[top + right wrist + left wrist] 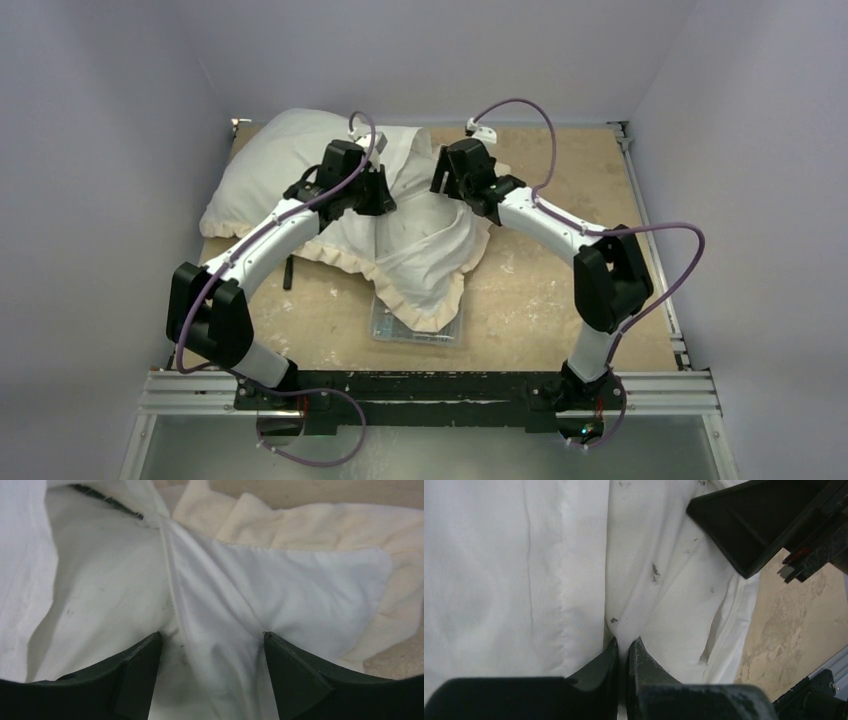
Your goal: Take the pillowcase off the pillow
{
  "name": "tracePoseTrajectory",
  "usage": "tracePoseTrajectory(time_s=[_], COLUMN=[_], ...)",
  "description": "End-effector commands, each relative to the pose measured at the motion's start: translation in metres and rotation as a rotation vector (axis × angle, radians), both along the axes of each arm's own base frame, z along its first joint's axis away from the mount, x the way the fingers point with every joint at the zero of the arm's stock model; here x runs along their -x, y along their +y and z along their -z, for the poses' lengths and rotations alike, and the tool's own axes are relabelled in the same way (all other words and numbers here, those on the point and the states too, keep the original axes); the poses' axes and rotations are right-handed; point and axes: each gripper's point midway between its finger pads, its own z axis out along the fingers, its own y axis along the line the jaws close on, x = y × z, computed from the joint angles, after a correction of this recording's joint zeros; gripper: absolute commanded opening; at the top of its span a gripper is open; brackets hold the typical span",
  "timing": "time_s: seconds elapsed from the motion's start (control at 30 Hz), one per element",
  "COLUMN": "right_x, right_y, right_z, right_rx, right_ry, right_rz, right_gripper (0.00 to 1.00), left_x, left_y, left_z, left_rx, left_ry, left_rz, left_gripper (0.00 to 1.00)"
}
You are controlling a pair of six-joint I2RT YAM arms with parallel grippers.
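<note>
Left gripper (pixel 623 645) nearly closed; we see it pinching a ridge of white pillowcase (pixel 430 255) cloth. Right gripper (pixel 212 636) is spread wide, tips touching that cloth and gripping nothing. We note the pillowcase runs long from back left to near centre, its frilled corner pointing at the arm bases and draped over a clear tray (pixel 382 322). Pillow (pixel 265 170) bulges at back left of the table (pixel 570 290). Dark stick (pixel 288 272) lies near the frill. Both grippers sit over the pillowcase's middle, close together.
</note>
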Motion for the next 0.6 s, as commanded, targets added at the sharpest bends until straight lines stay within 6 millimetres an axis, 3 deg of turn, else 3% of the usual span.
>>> tracePoseTrajectory(time_s=[0.0, 0.1, 0.23, 0.3, 0.5, 0.57], right_x=[-0.007, -0.01, -0.011, -0.012, -0.011, -0.012], right_y=[-0.075, -0.109, -0.148, -0.159, -0.173, -0.164], right_z=[0.005, 0.005, 0.012, 0.016, 0.022, 0.018], right_rx=[0.065, 0.054, 0.028, 0.001, -0.1, -0.127], right_ry=[0.011, 0.001, -0.001, 0.001, -0.007, -0.022], right_rz=[0.258, 0.336, 0.407, 0.41, 0.373, 0.316], right_gripper=[0.72, 0.57, 0.22, 0.11, 0.08, 0.1], left_x=[-0.004, -0.003, -0.003, -0.004, -0.007, -0.007], left_y=[0.028, 0.039, 0.051, 0.058, 0.084, 0.086], left_z=[-0.025, -0.027, -0.036, -0.043, -0.082, -0.09], left_rx=[-0.079, -0.108, -0.088, -0.069, 0.044, 0.065], left_ry=[-0.078, -0.089, -0.101, -0.113, -0.197, -0.213], left_rz=[-0.079, -0.115, -0.158, -0.184, -0.298, -0.303], left_gripper=[0.0, 0.0, 0.0, 0.0, 0.0, 0.0])
